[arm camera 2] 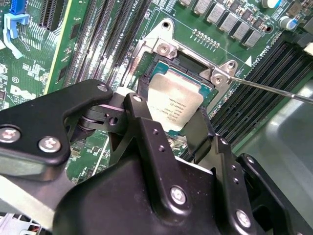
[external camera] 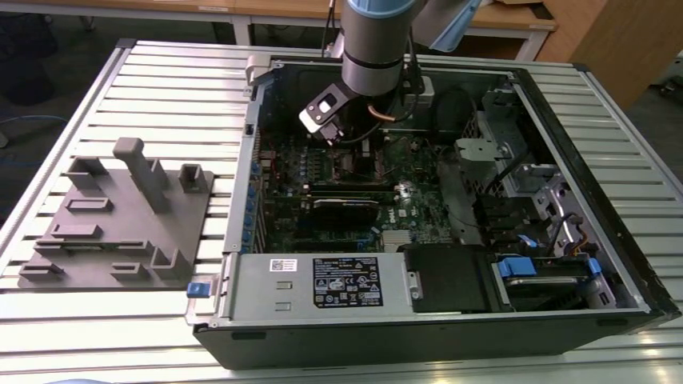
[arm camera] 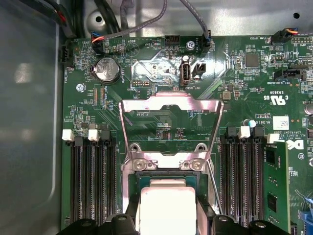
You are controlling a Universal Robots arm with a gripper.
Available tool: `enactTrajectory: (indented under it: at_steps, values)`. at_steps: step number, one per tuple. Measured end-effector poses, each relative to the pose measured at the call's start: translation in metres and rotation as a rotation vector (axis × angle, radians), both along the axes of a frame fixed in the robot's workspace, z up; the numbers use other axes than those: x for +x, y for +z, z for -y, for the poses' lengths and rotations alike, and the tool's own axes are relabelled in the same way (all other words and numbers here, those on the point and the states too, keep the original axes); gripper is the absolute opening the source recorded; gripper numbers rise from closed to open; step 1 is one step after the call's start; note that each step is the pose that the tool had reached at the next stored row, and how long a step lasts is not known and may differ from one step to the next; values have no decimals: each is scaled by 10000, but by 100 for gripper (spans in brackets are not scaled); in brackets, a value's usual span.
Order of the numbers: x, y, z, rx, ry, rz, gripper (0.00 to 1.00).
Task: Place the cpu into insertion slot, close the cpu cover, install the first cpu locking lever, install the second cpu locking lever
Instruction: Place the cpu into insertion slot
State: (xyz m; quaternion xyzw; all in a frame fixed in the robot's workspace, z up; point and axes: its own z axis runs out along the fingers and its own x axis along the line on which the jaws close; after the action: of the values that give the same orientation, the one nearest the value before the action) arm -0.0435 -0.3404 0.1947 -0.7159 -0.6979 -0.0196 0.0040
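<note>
1. The open computer case (external camera: 449, 340) is laid on its side on the slatted surface (external camera: 181, 88), so the motherboard (arm camera: 161, 63) can be reached from above.
2. The arm (external camera: 373, 40) is held down inside the case, with the gripper (arm camera 2: 172, 108) set over the insertion slot (arm camera 2: 165, 63).
3. The cpu cover (arm camera: 171, 104) is swung fully open, which leaves the slot uncovered.
4. The cpu (arm camera 2: 173, 98) is clamped by two opposite edges in the gripper, square to the slot. Whether it is fully seated cannot be told.
</note>
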Motion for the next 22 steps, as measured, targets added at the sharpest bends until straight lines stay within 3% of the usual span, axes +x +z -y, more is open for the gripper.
enactTrajectory:
  at_steps: [22]
  values:
    - [7,-18,-1,5,-58,0,54]
